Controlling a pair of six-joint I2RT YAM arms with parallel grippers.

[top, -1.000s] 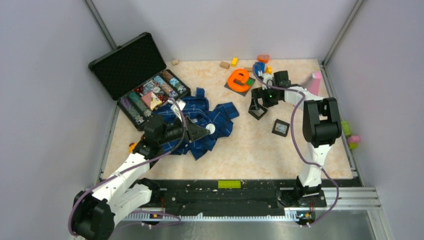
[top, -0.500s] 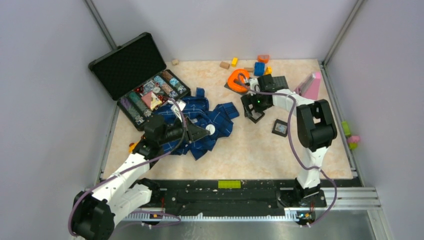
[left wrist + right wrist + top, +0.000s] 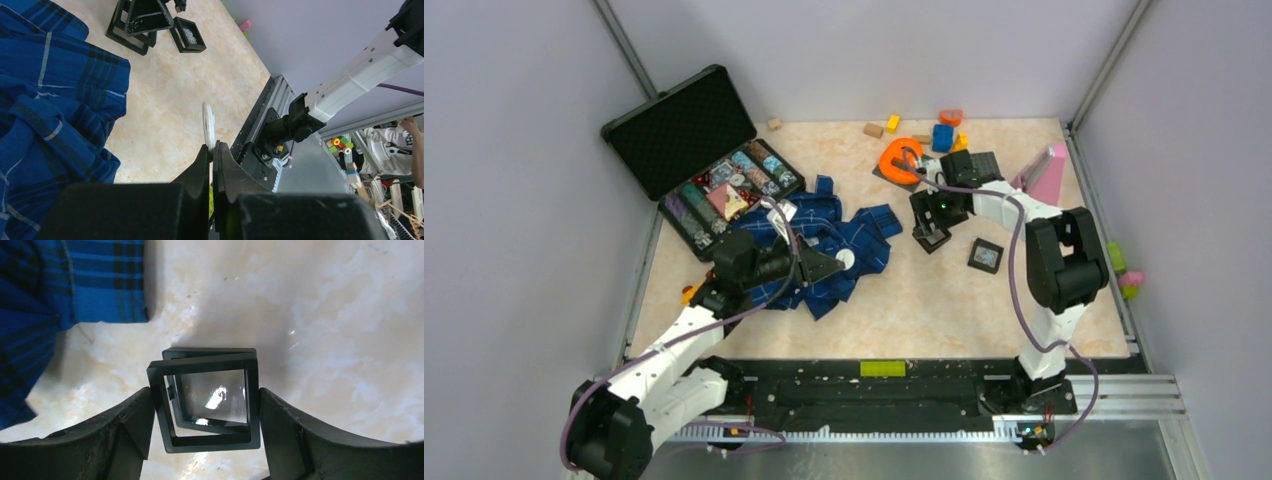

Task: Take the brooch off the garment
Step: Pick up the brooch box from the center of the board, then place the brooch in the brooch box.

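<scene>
Our left gripper [image 3: 213,150] is clamped shut on the brooch [image 3: 208,124], a thin pale disc seen edge-on that sticks out past the fingertips. The garment [image 3: 50,100], a blue plaid shirt, lies crumpled on the bench [image 3: 924,300] under and to one side of that gripper. From the wrist camera the disc looks clear of the cloth. Further right, our right gripper [image 3: 205,395] straddles a hollow black square frame [image 3: 210,442], one finger [image 3: 125,435] close at each side. They press it. A second black frame [image 3: 985,256] lies just to its right.
</scene>
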